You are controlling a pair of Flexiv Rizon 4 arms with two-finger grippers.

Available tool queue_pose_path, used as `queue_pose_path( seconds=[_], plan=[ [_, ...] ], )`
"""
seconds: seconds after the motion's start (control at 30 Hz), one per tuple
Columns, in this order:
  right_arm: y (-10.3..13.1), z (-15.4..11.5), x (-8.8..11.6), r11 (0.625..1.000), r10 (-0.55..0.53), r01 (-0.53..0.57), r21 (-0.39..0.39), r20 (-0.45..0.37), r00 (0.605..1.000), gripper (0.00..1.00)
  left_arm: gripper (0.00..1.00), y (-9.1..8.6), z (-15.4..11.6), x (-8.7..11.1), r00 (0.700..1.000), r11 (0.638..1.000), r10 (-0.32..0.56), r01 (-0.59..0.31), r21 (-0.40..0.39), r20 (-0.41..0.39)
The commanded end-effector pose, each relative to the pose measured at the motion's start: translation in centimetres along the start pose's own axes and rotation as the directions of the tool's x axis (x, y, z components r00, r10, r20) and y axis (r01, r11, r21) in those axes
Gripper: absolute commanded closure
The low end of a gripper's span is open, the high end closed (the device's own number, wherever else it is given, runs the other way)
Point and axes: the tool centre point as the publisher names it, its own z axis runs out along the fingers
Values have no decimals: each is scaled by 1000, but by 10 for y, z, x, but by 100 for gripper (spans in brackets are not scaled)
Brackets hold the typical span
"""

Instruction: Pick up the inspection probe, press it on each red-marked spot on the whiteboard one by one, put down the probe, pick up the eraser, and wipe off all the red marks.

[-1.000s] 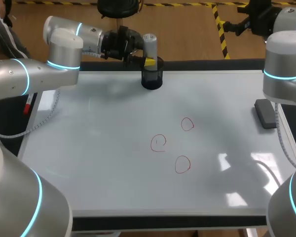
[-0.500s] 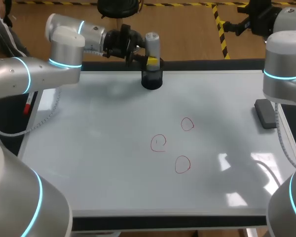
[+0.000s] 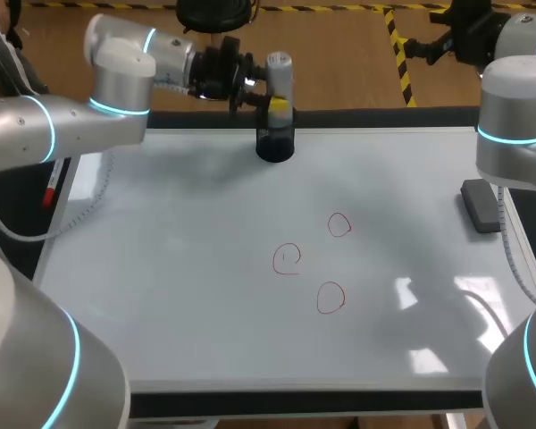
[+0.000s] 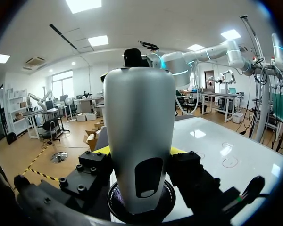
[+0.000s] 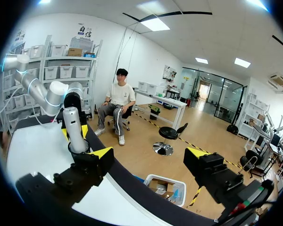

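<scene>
The inspection probe, a grey cylinder, stands upright with its lower end still inside the black holder cup at the whiteboard's far edge. My left gripper is shut on the probe from both sides. In the left wrist view the probe fills the gap between the fingers, with the cup below. Three red circles are drawn mid-board. The dark eraser lies at the right edge. My right gripper is open and empty, beyond the far right corner.
The whiteboard covers most of the table. A red marker lies off its left edge. My left arm's cable hangs over the board's left side.
My left gripper has risen with the probe, lifting it partly out of the holder cup and slightly right. The right arm has not moved.
</scene>
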Motion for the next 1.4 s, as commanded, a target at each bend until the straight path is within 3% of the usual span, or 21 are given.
queue_pose_path(
  seconds=[0.03, 0.47, 1.03, 1.4],
  plan=[
    [0, 0, 0, 1000, 0, 0, 0, 0, 1000, 0, 100, -7, -7, 4, 1000, 1000, 3, -3, -9, 4],
    [0, 0, 0, 1000, 0, 0, 0, 0, 1000, 0, 100, -32, -14, 5, 999, 999, 38, -38, 5, -6],
    [0, 0, 0, 1000, 0, 0, 0, 0, 1000, 0, 100, -45, -19, 10, 999, 999, 44, -43, 30, -23],
    [0, 0, 0, 1000, 0, 0, 0, 0, 1000, 0, 100, -65, -24, 13, 998, 998, 57, -57, 20, -39]
  ],
)
